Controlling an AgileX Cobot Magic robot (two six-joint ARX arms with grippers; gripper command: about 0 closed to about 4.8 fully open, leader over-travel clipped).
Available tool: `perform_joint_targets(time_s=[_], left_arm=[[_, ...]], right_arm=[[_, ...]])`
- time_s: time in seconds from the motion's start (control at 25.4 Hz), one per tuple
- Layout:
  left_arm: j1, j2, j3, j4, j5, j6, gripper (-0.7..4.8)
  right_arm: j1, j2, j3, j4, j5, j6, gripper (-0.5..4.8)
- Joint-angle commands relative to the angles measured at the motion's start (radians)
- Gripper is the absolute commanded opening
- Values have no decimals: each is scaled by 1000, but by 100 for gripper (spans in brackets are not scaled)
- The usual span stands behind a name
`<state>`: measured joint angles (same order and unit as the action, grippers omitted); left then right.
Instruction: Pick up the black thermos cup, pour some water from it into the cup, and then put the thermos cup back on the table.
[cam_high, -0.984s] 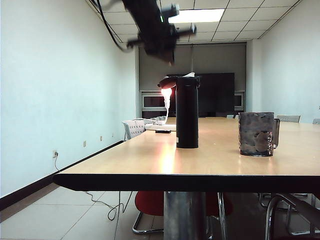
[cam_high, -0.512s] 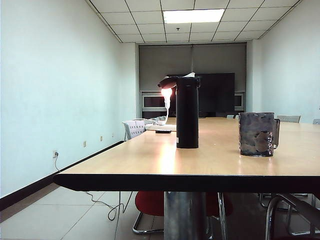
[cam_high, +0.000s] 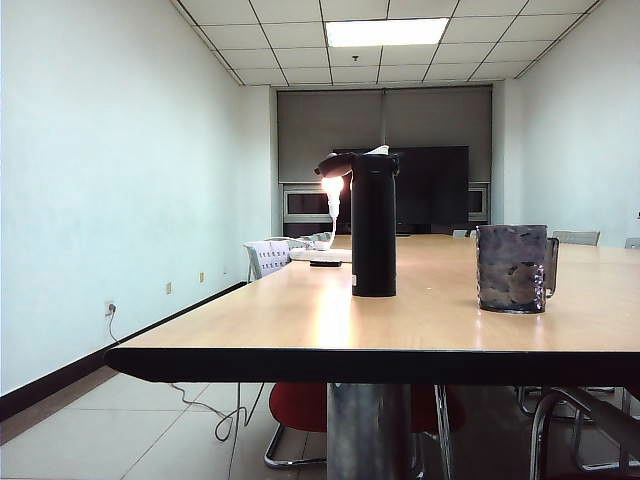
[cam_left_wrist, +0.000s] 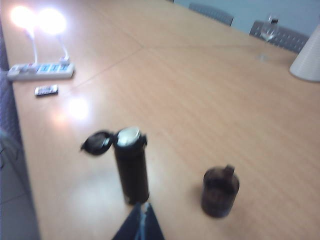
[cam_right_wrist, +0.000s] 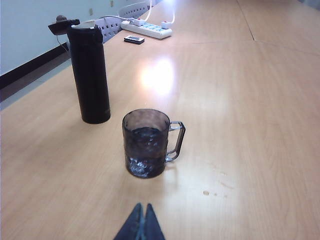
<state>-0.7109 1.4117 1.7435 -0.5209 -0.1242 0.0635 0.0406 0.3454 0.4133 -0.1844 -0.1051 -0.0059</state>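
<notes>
The black thermos cup (cam_high: 374, 225) is seen standing upright on the table (cam_high: 300, 320), its flip lid hinged open, with the glass mug (cam_high: 514, 268) well apart to its right in the exterior view. Water appears to lie in the mug's bottom in the right wrist view, though the mottled glass makes this hard to confirm. If so, pouring is judged done and the thermos set back, with nothing evident left.

The left gripper (cam_left_wrist: 143, 220) is held closed and empty, high above the thermos (cam_left_wrist: 131, 167) and mug (cam_left_wrist: 220, 191). The right gripper (cam_right_wrist: 141, 220) is likewise closed on nothing, well above the table and short of the mug (cam_right_wrist: 148, 143).

A second earlier an arm was visible overhead in the exterior view; now none is seen there.
</notes>
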Motion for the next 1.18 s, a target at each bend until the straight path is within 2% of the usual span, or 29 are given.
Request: perform_joint_targets(time_s=[0.04,0.31,0.51,0.67,0.91,1.02,1.18], left_arm=[[-3,-107,-120,40,-5,3,-5],[-3,-372,-433,158,28,-14,-5],[-3,-533,-617,167,36,-19,-6],[-3,-645,-759,187,58,-55,-5],[-3,-861,-1012,282,55,-86,-6],[2,-972,-1122,307,-3,-90,-6],[56,-1064,-1247,335,-3,-142,-5]], right_arm=[[-1,-27,1,-47,-2,-2,-1],[-1,-67,1,-111,-2,-2,-1],[0,-73,1,-111,-2,-2,-1],[-1,-76,1,-111,-2,-2,-1],[-1,-76,1,-111,-2,-2,-1],[-1,-76,1,-111,-2,-2,-1],[-1,-76,1,-111,-2,-2,-1]])
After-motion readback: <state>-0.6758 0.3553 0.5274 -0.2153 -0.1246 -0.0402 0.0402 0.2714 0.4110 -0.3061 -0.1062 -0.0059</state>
